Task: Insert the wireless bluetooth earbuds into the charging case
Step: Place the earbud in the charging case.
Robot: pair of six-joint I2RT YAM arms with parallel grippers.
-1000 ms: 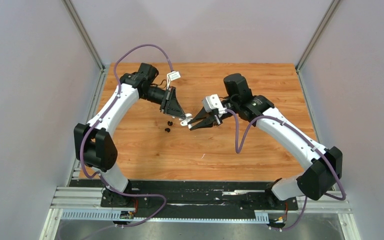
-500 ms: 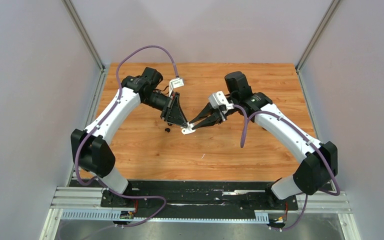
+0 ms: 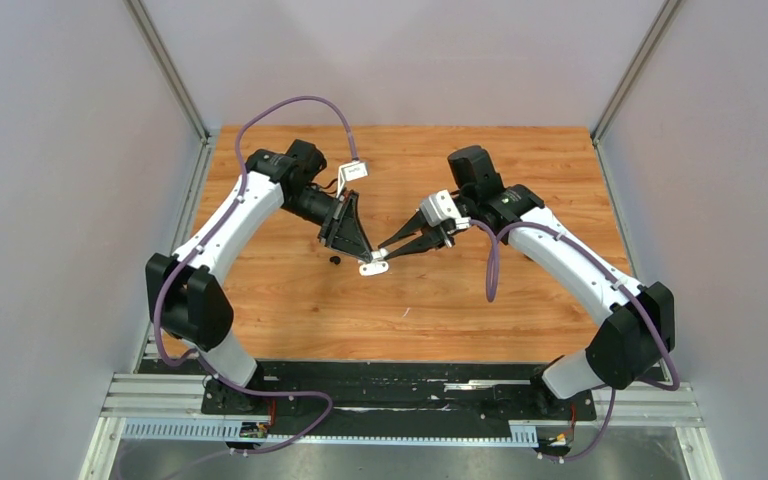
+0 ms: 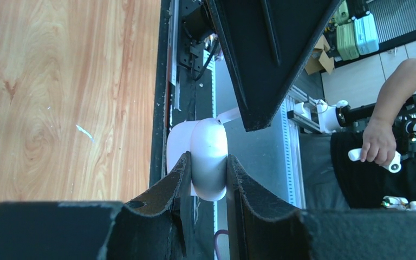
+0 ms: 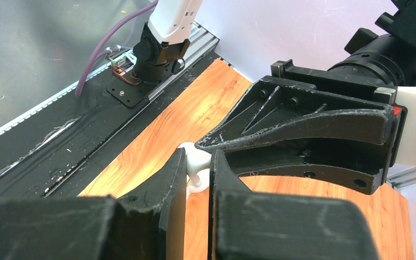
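My left gripper (image 3: pixel 365 258) is shut on the white charging case (image 3: pixel 374 267) and holds it above the table's middle. In the left wrist view the case (image 4: pixel 208 154) sits squeezed between my two fingers, with a white flap (image 4: pixel 177 143) behind it. My right gripper (image 3: pixel 387 252) is shut on one white earbud (image 5: pixel 196 162), stem down, and its tips meet the case from the right. The right gripper's fingers show as a black wedge (image 4: pixel 271 54) just above the case. The second earbud is out of view.
A small black piece (image 3: pixel 335 260) lies on the wood table (image 3: pixel 520 310) just left of the left gripper. The black rail (image 3: pixel 400 385) with both arm bases runs along the near edge. Grey walls stand left, right and behind.
The left gripper has come slightly toward the near side. The right gripper's tips are still at the case held by the left gripper. One of two small black pieces is now hidden.
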